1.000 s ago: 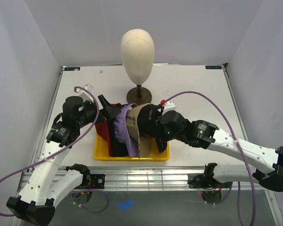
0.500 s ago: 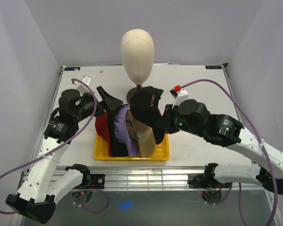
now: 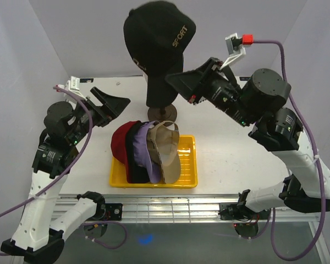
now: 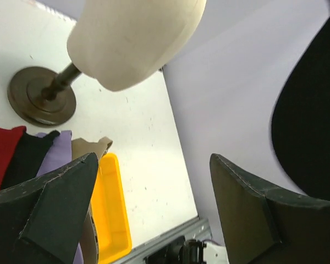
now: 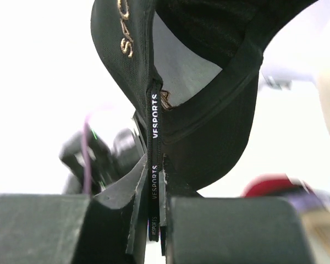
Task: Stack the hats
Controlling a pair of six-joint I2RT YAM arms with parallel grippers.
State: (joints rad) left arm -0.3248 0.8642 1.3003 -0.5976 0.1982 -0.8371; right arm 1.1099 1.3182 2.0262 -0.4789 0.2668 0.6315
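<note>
Tray (image 3: 188, 160) mid near edge of tabletop (image 3: 236, 143), four caps (image 3: 146, 151) side by side in it, mannequin stand (image 3: 166, 114) behind, fifth cap (image 3: 157, 38) high above in right tool (image 5: 155, 187)

You are looking at a black cap (image 3: 157, 41) of matt woven cloth. The yellow tray (image 3: 188, 165) nearer you is shining like smooth plastic, and the mannequin head (image 4: 135, 38) is showing smooth, matt cream.

black cap (image 3: 154, 41) lifted high, left hand (image 3: 120, 104) raised
</note>
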